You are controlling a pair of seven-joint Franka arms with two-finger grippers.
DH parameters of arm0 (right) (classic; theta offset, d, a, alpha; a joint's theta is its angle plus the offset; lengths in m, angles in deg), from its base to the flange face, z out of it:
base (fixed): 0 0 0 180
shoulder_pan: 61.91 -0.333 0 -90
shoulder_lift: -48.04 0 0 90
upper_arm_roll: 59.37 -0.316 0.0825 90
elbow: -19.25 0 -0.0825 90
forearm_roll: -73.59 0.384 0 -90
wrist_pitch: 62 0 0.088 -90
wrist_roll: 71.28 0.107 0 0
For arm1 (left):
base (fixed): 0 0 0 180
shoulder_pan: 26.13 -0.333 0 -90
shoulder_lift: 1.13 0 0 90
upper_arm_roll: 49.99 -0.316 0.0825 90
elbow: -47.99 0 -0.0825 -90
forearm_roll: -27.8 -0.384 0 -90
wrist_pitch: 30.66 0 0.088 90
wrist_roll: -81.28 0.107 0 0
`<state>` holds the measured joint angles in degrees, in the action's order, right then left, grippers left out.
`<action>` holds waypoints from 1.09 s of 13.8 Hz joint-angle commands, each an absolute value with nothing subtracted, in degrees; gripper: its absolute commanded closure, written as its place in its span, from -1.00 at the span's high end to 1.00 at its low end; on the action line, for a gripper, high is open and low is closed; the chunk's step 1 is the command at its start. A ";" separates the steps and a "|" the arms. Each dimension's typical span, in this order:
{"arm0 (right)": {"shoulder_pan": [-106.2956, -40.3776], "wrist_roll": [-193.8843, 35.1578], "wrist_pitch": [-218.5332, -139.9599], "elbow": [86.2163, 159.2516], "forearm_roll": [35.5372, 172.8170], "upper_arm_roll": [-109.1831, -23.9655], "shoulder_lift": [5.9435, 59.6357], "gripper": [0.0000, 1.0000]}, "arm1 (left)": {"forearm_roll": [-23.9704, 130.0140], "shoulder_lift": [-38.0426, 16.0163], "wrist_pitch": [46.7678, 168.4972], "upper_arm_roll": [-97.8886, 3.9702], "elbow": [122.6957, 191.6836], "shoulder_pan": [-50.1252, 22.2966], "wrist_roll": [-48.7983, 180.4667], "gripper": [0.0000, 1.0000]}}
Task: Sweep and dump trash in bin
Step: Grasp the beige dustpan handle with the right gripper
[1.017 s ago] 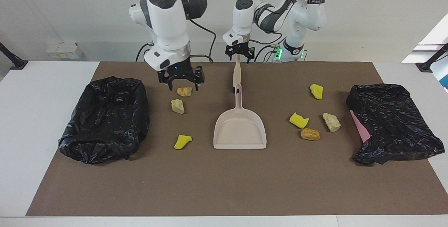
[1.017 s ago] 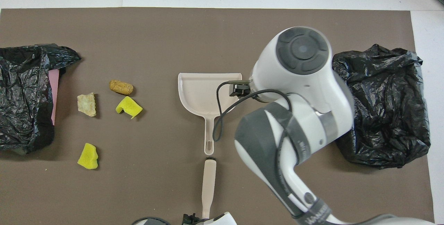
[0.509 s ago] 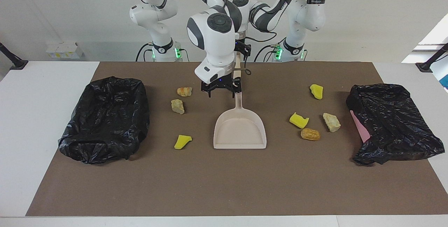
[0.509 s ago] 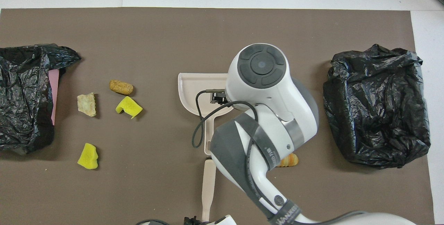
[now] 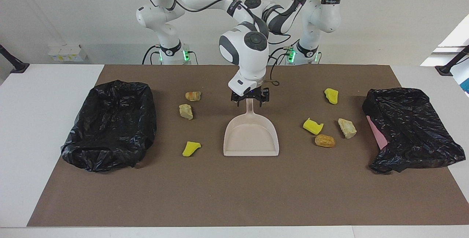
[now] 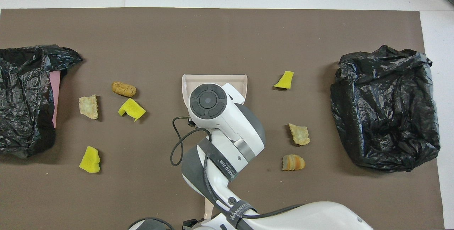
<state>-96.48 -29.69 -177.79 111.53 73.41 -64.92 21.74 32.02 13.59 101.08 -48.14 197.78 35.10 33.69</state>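
Trash lumps lie on the brown mat on both sides of the beige dustpan [image 5: 251, 137] [image 6: 185, 82]. Toward the right arm's end are an orange-brown lump [image 5: 193, 96], a beige chunk [image 5: 186, 111] and a yellow piece [image 5: 191, 148]. Toward the left arm's end are several more, among them a yellow piece [image 5: 312, 125] and a brown lump [image 5: 324, 141]. My right gripper [image 5: 250, 99] is above the dustpan's handle, open. My left gripper [image 6: 191, 224] is closed on the brush handle's end [image 6: 207, 208]; the right arm hides it in the facing view.
A black-bagged bin [image 5: 110, 124] [image 6: 385, 109] stands at the right arm's end of the mat. Another [image 5: 412, 128] [image 6: 25, 95], showing pink at its inner edge, stands at the left arm's end. White table borders the mat.
My right arm swung from over its own side of the mat across to the dustpan handle and came down over it. The left arm and all the trash stayed put.
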 commanded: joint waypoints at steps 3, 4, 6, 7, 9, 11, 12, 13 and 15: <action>-96.98 -29.00 -178.46 113.73 74.99 -65.09 21.85 0.51 | 32.28 16.36 96.26 -48.05 198.90 26.35 41.10 -1.00; -96.98 -29.00 -178.37 113.73 74.99 -65.09 21.94 0.51 | 32.28 16.54 95.82 -48.05 198.81 24.08 43.11 -1.00; -96.98 -28.91 -178.11 114.08 77.18 -65.09 22.11 0.46 | 32.11 16.80 94.24 -48.05 198.46 19.68 47.68 -1.00; -97.07 -28.74 -178.10 114.78 77.80 -65.09 22.46 0.41 | 31.67 17.24 93.53 -48.05 198.37 17.40 49.18 -1.00; -97.16 -28.48 -177.67 115.13 78.24 -65.35 22.64 0.40 | 31.58 18.20 91.61 -48.14 197.85 13.61 53.13 -1.00; -97.07 -28.39 -176.35 115.13 78.86 -65.53 22.82 0.40 | 30.44 18.56 86.87 -48.14 195.66 10.01 54.73 -1.00; -97.07 -28.39 -175.56 115.05 78.86 -65.61 22.91 0.33 | 28.26 18.99 83.89 -48.14 194.69 9.12 55.08 -1.00; -97.07 -28.39 -175.29 114.96 78.86 -65.53 22.91 0.20 | 26.93 19.61 81.51 -48.14 194.42 8.77 55.09 -1.00; -96.89 -28.47 -174.94 114.87 78.86 -65.53 23.26 -0.30 | 25.87 21.80 78.86 -48.14 194.16 6.06 55.43 -1.00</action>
